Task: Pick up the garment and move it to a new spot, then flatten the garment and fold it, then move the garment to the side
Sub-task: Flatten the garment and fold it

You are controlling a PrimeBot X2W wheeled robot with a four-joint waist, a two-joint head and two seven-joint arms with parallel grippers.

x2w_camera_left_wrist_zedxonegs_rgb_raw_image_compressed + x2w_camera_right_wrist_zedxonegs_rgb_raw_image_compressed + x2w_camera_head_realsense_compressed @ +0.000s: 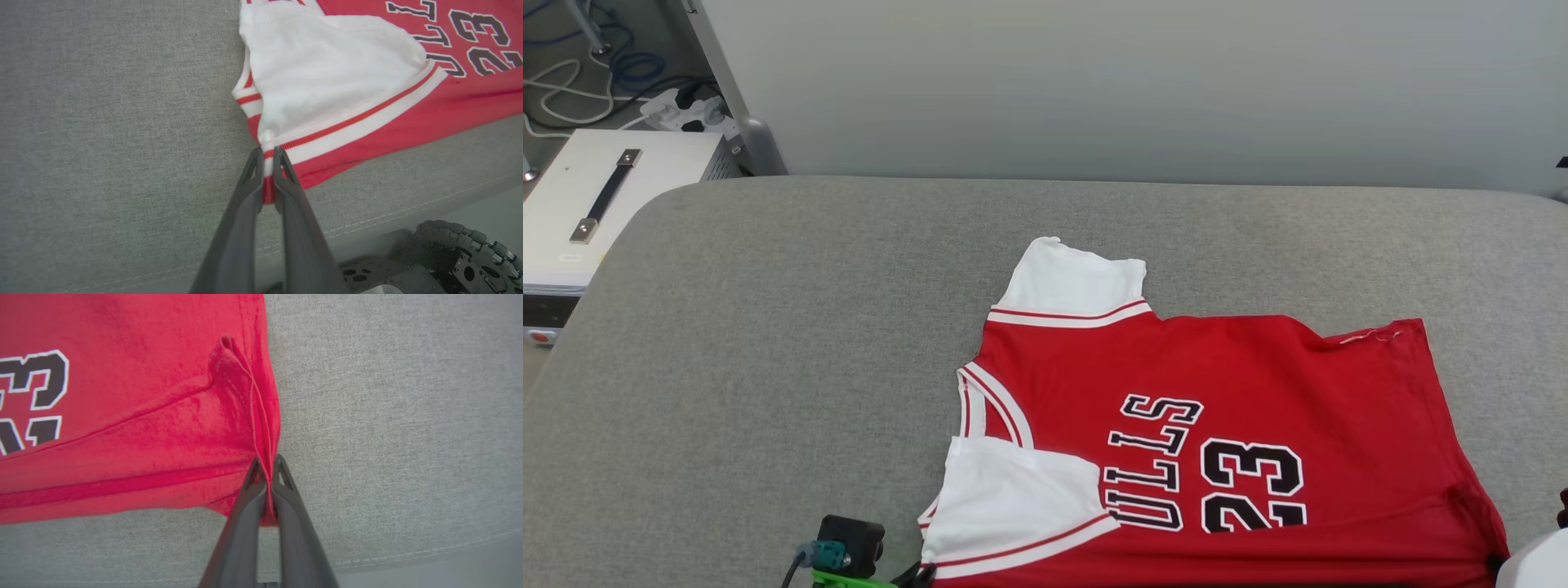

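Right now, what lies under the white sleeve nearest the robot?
The near sleeve is folded onto the red front of the garment and covers the start of the black lettering. Whatever else lies beneath it is hidden.

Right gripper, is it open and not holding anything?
No, the right gripper is pinched shut on the red hem corner of the jersey.

The head camera looks down from above at the grey cushion [768, 367] and most of the red shirt [1258, 384], with the wall [1094, 82] far behind. Each wrist camera sits very close to one near corner of it, left and right. All three share the shirt and cushion
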